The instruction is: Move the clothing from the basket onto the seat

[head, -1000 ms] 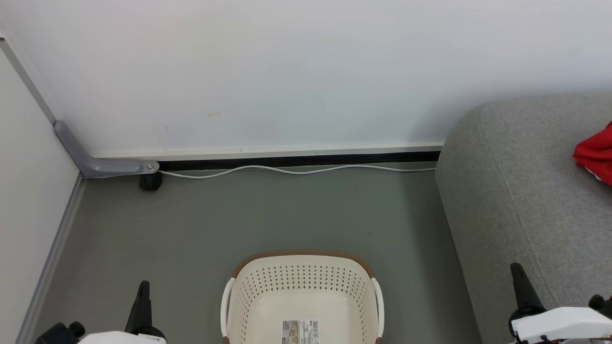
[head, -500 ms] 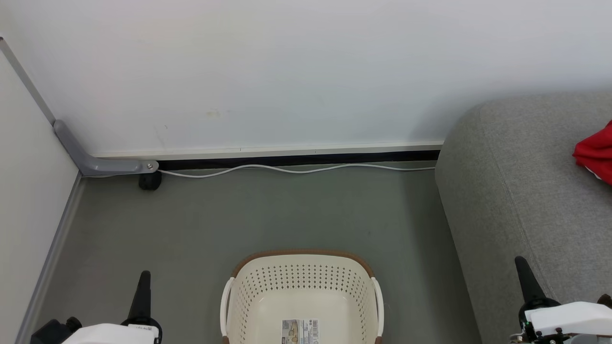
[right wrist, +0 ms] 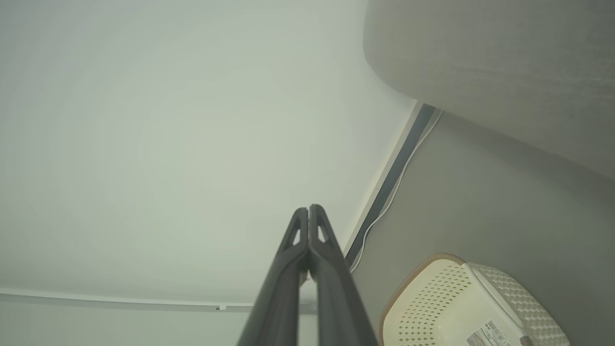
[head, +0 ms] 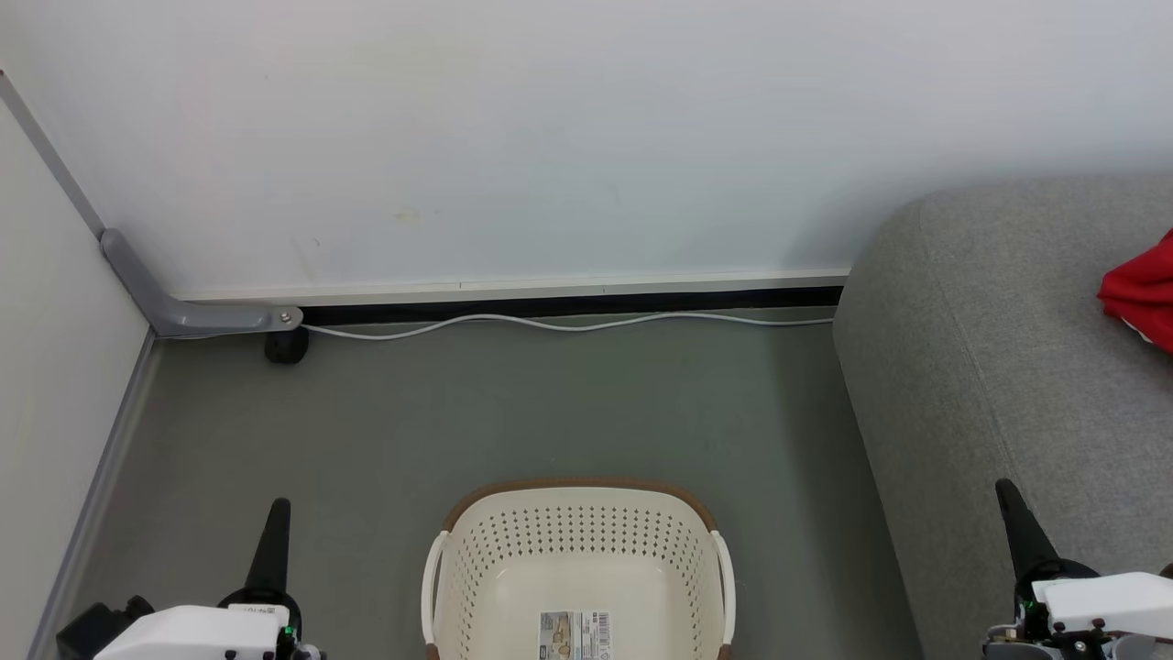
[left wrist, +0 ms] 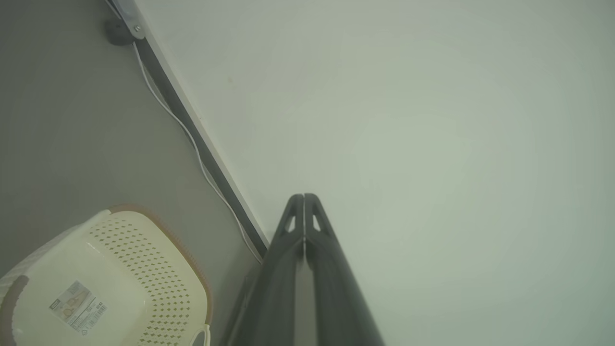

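A: Status on left gripper (head: 278, 510)?
B: Pinched fully closed, tips touching, nothing held. Lower left of head view, pointing up, over the grey floor (head: 550, 403) to the left of the basket (head: 577, 484).
A: And right gripper (head: 1009, 490)?
B: Same: fingers (right wrist: 331, 288) pressed flat together, nothing between them. Lower right of head view, overlapping the side of the seat (head: 999, 367). Contact with the upholstery: cannot tell.
A: Basket?
B: Upright on the floor, between the two grippers, near the seat with a strip of floor between. Lower part cut off by the frame. Visible bottom bare apart from the label sticker (head: 575, 634).
A: Location of the clothing (head: 1142, 293)?
B: On top of the seat, at the far right edge of head view, partly cropped. Red bunch, well apart from the basket and both grippers.
A: Anything else around?
B: White cable (head: 568, 324) along the base of the wall (head: 586, 137). Small dark round piece (head: 287, 346) just beside a grey corner bracket (head: 192, 316), far left.
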`<state>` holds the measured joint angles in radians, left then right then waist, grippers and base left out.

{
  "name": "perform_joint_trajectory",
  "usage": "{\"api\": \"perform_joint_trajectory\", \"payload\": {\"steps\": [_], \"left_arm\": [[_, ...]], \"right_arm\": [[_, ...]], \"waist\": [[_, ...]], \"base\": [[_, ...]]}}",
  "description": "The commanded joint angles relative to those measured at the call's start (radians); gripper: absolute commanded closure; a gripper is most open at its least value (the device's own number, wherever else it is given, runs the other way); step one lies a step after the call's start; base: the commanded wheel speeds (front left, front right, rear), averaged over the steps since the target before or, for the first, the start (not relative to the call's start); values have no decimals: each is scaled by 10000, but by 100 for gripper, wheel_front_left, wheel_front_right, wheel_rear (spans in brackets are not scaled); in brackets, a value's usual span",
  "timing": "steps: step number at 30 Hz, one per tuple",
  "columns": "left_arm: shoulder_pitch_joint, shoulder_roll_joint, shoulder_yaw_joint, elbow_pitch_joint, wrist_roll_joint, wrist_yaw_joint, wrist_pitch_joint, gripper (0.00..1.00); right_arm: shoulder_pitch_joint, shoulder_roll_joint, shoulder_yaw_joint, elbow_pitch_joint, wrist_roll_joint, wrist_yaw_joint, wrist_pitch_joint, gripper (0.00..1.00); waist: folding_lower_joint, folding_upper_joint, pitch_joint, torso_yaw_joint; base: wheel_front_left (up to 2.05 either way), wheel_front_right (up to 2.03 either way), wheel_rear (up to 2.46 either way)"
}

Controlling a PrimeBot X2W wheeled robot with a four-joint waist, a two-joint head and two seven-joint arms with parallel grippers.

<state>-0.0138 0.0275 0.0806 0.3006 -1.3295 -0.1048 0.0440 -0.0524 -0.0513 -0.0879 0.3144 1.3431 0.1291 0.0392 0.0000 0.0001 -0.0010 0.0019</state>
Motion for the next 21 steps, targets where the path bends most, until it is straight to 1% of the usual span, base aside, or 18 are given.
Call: {"api": "perform_joint_trajectory", "payload": {"steps": [1,21], "left_arm": [[-605,189,271,-319,-269,-107,45,100],[-913,224,327,-529,-2561,-245,634,100]], "right_arm": [[-452,-72,122,-347,253,13,95,100],[-546,3,-227,-664,2434,15,684,100]], "waist": [[0,-1,1,-1],[0,-1,37,-17]], "base": [[0,0,0],[0,0,0]]}}
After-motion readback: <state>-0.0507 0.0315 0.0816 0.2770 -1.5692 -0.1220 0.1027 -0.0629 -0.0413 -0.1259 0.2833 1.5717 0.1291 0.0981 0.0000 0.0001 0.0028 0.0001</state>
